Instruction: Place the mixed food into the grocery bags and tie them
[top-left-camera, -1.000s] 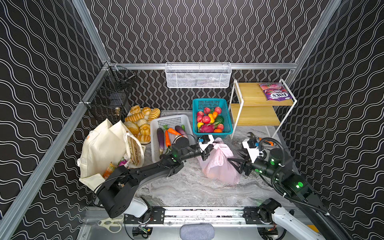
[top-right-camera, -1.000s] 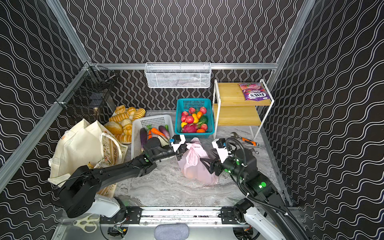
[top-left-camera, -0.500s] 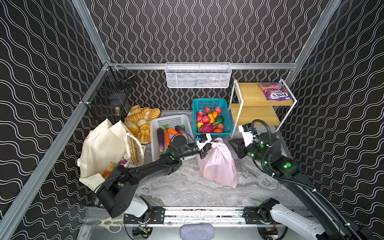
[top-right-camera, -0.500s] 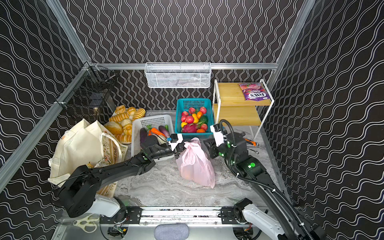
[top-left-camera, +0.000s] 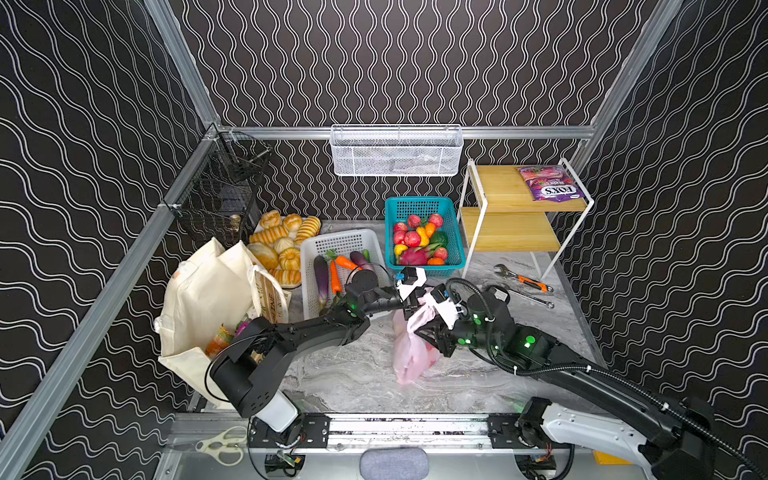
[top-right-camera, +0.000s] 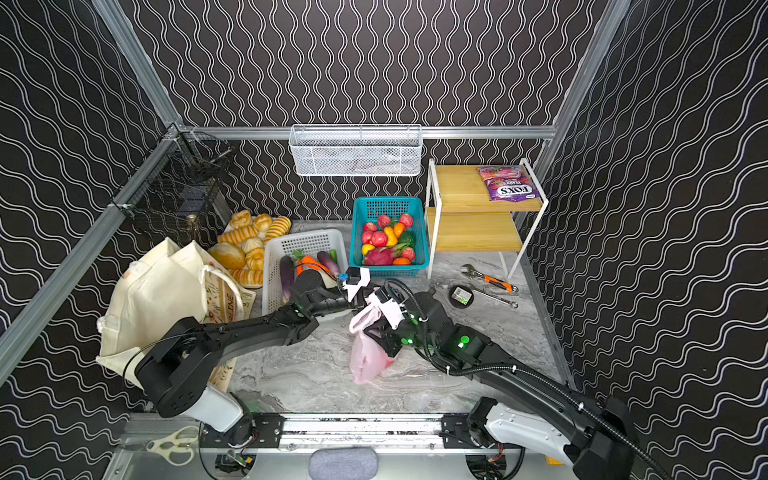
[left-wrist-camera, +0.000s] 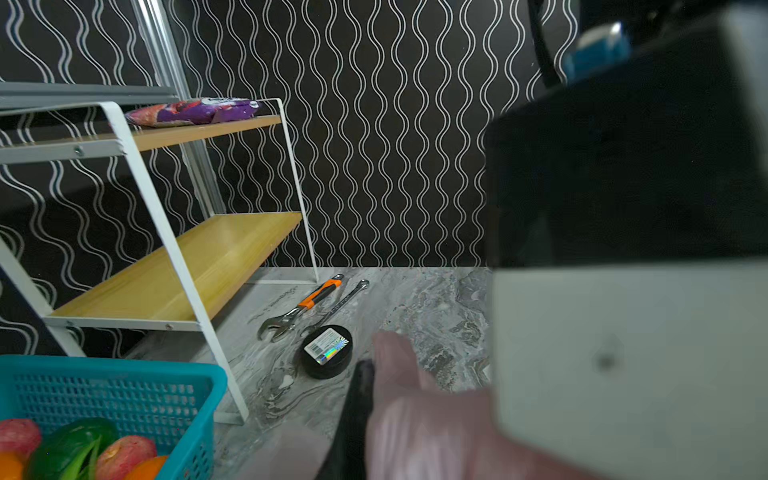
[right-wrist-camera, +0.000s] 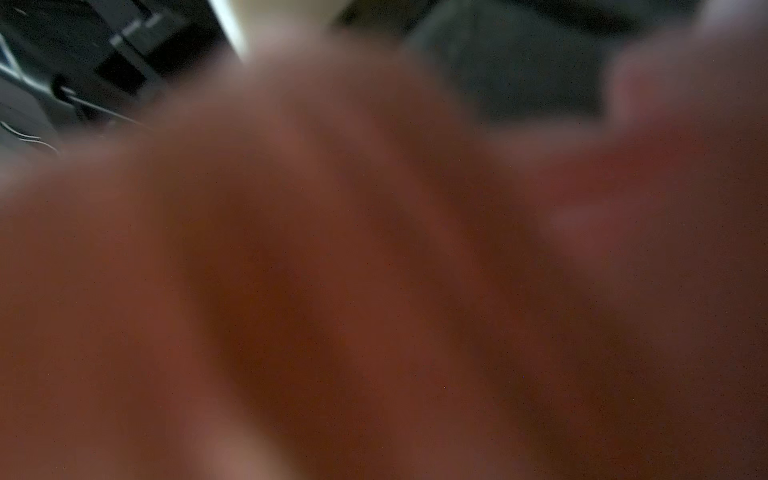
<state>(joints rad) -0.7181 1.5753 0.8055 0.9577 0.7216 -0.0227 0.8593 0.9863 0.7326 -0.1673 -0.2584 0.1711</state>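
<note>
The left wrist view shows a black round tin (left-wrist-camera: 326, 351) by the wrenches (left-wrist-camera: 301, 309) near the table's (top-left-camera: 353, 374) right edge. In a top view the right arm (top-left-camera: 490, 320) mostly covers it. The right wrist view is mostly blurred pink. Mid-table, the pink plastic bag (top-left-camera: 409, 353) stands with its gathered top clenched in the left gripper (top-left-camera: 411, 301). The right gripper (top-left-camera: 430, 328) crowds it; I cannot tell its grip. The canvas tote (top-left-camera: 208, 299) slumps at the left edge.

Robot lab test cell, dressed as a grocery corner
Aluminium frame posts (top-left-camera: 180, 62) carry walls of black wavy-print covering (top-left-camera: 395, 62) around a marble-print tabletop (top-left-camera: 353, 374); a left robot arm (top-left-camera: 307, 332) and a right robot arm (top-left-camera: 582, 370) stand on a metal rail (top-left-camera: 415, 428) at its front edge, with staged props about: bread rolls (top-left-camera: 282, 241), a teal fruit basket (top-left-camera: 415, 208), a wooden shelf rack (top-left-camera: 507, 237), wrenches (top-left-camera: 521, 280), scissors (top-left-camera: 220, 446).
</note>
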